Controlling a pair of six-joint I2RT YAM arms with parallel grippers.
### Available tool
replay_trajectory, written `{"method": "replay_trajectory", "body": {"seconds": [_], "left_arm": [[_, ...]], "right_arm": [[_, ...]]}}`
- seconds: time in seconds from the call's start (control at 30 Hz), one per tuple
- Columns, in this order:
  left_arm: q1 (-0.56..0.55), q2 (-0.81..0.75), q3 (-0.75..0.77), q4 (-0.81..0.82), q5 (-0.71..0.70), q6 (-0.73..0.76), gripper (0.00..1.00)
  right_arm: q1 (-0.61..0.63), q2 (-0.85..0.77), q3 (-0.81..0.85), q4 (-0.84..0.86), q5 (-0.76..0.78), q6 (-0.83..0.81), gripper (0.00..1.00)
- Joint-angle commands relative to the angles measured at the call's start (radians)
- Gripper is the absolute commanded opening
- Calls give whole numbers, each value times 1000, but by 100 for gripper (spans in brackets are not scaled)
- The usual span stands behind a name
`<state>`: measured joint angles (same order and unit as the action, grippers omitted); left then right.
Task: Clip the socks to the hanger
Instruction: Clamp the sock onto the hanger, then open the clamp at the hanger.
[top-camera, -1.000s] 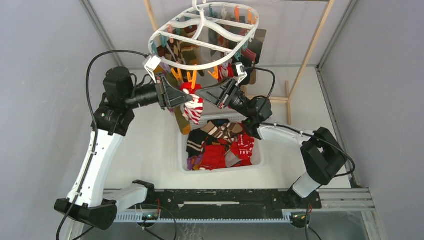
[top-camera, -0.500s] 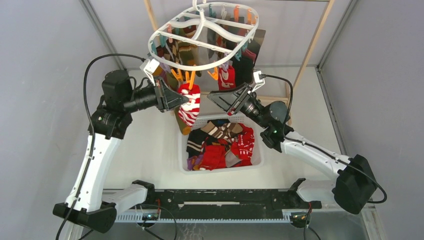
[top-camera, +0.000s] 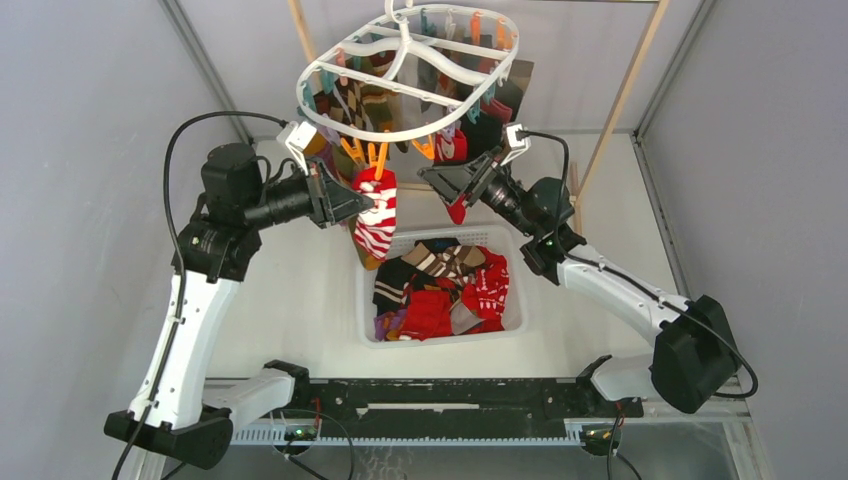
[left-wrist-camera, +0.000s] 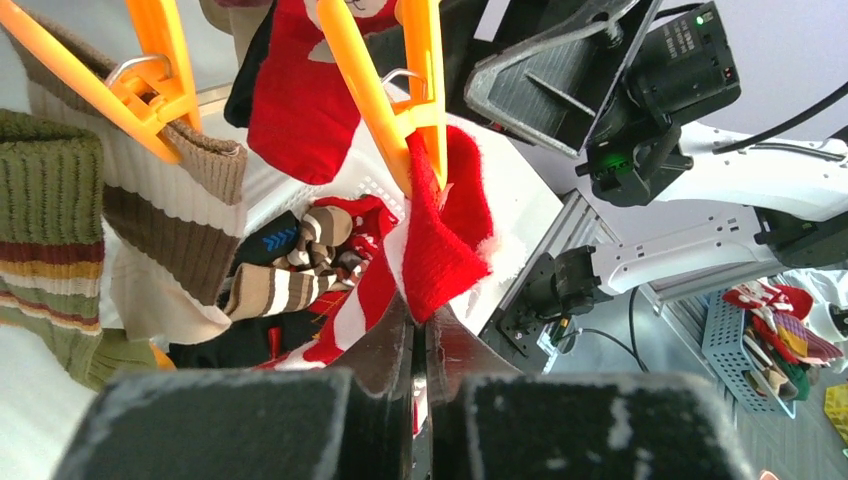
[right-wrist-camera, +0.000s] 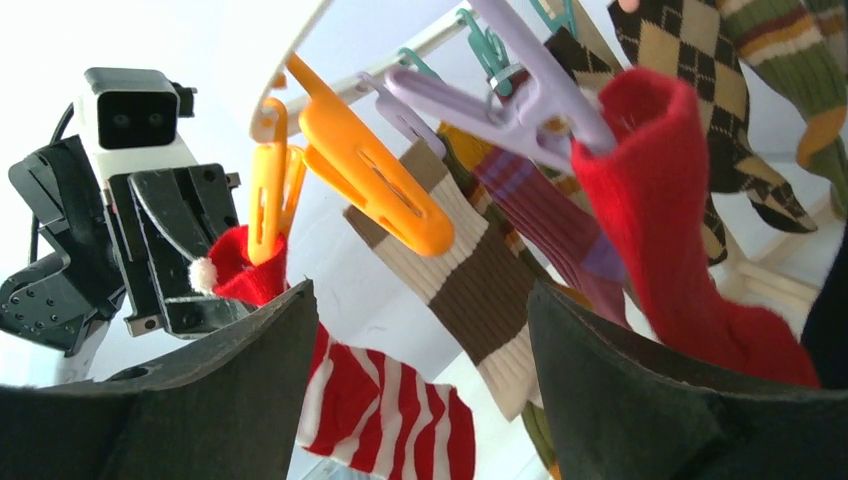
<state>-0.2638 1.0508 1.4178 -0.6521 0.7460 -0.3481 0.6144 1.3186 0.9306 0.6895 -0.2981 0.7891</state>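
Two pincers, one hanger, one basket.
- Left pincer (top-camera: 367, 200), left of centre: pressed together, pinching the red cuff of one striped sock (top-camera: 377, 225) that hangs from an orange clip (left-wrist-camera: 425, 120).
- Hanger (top-camera: 405, 75), upper centre: socks clipped round its rim.
- Right pincer (top-camera: 433, 180): spread, holding nothing.
- Basket (top-camera: 440, 338), on the worktop (top-camera: 300, 290): socks inside.
- Left wrist view: two orange clips.
- Right wrist view: adds two lilac clips and teal ones.

Glossy white plastic: hanger (top-camera: 400, 134). Smooth shiny plastic: orange clip (left-wrist-camera: 365, 100). Fuzzy knit cloth: red sock (left-wrist-camera: 435, 250). Bare matt wood: frame (top-camera: 623, 95), upper rt. Matt white plastic: basket (top-camera: 366, 300).
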Motion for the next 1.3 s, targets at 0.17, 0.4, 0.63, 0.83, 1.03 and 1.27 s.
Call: {"method": "replay_trajectory", "body": {"seconds": [0.17, 0.4, 0.63, 0.83, 1.03, 1.27], "left_arm": [[13, -22, 77, -11, 4, 28, 5], [19, -21, 87, -19, 6, 33, 5], [26, -24, 93, -20, -8, 29, 4], [26, -29, 84, -31, -105, 15, 29], [27, -28, 131, -90, -222, 27, 70], [28, -21, 244, -156, -238, 27, 83]], "right_arm": [[-59, 99, 152, 164, -149, -23, 80], [-73, 142, 193, 216, -234, 11, 70], [-54, 111, 172, 228, -252, 6, 47], [-8, 47, 152, 147, -159, -104, 21], [53, 5, 165, 40, -11, -233, 0], [159, 39, 264, -126, 124, -424, 0]]}}
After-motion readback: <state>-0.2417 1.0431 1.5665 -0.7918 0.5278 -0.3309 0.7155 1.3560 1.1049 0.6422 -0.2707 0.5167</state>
